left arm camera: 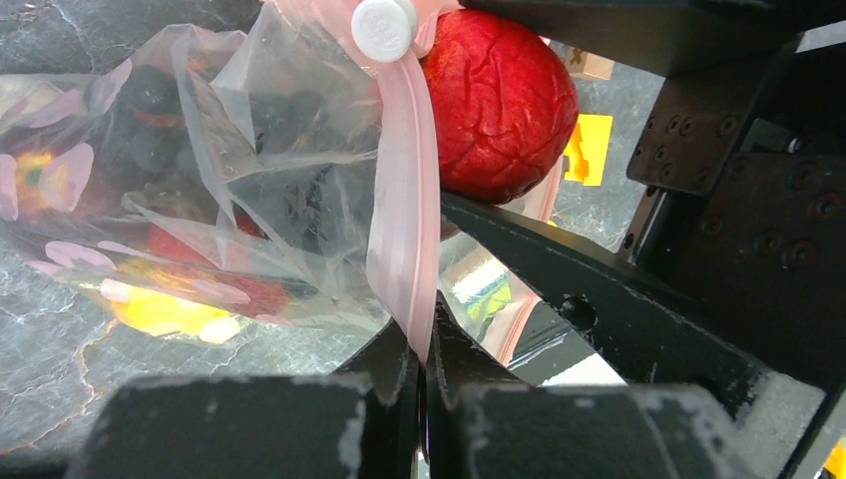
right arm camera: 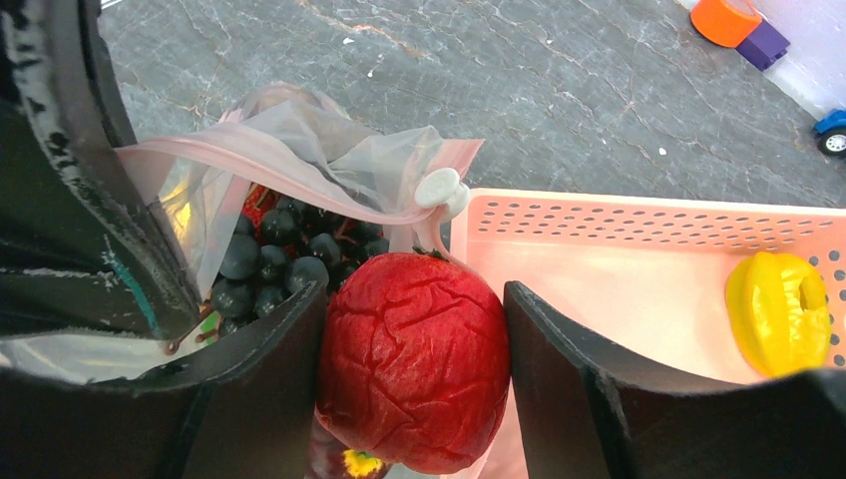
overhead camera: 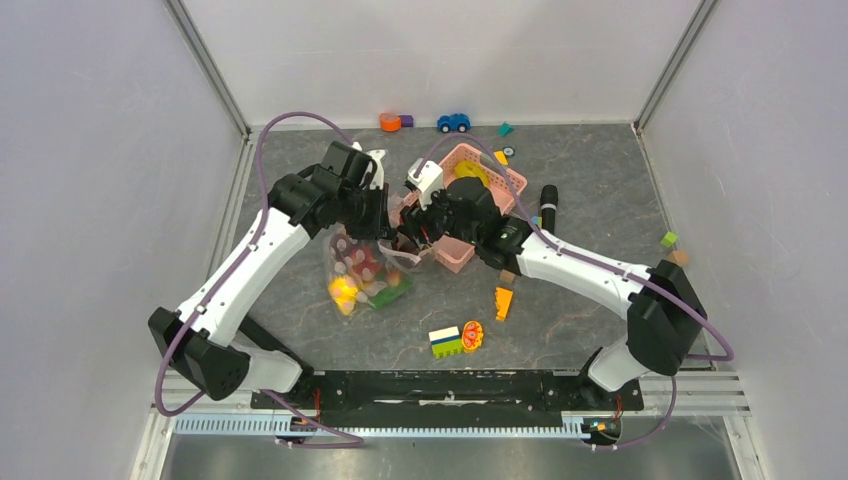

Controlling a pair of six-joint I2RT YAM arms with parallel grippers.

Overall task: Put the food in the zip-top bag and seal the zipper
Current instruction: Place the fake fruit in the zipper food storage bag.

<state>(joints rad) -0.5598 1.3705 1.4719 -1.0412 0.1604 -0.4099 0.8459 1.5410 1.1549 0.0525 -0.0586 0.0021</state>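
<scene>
Bag: dark berries inside. Basket: yellow piece. Left jaws closed on zipper; right jaws clamp red fruit.

So the bag lies on the counter just left of the basket, mouth up against the basket's corner. The left gripper pinches the zipper at that mouth. The right gripper has the round fruit between its jaws right at the opening, beside the basket wall. Berries sit inside the bag. A toy car is at the far edge behind the basket; blocks and a wedge lie in front of it.
</scene>
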